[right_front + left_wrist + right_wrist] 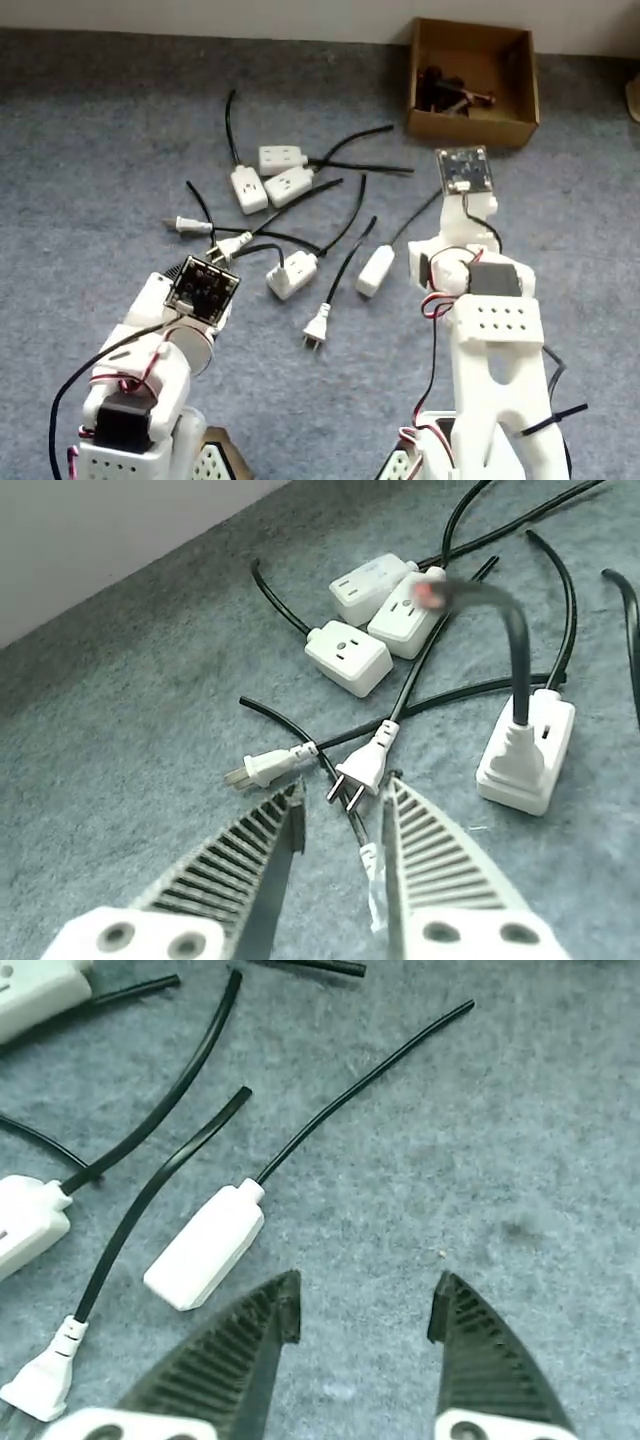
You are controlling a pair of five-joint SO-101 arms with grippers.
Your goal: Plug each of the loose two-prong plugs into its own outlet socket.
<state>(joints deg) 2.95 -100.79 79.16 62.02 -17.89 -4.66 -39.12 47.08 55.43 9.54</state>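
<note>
Nearest, the left gripper [343, 788] stands with jaws apart over a loose plug [358, 772], and the right gripper [367, 1285], also apart, hovers beside a white socket block [205, 1245]. Beyond, one socket [548, 730] already carries a plug [515, 750], three more sockets [348, 657] cluster mid-carpet, and a cardboard box [470, 125] sits near the far right corner.

The high view looks down over the carpet [100, 120]; both wrist views face its loose plugs [316, 330] from close.
</note>
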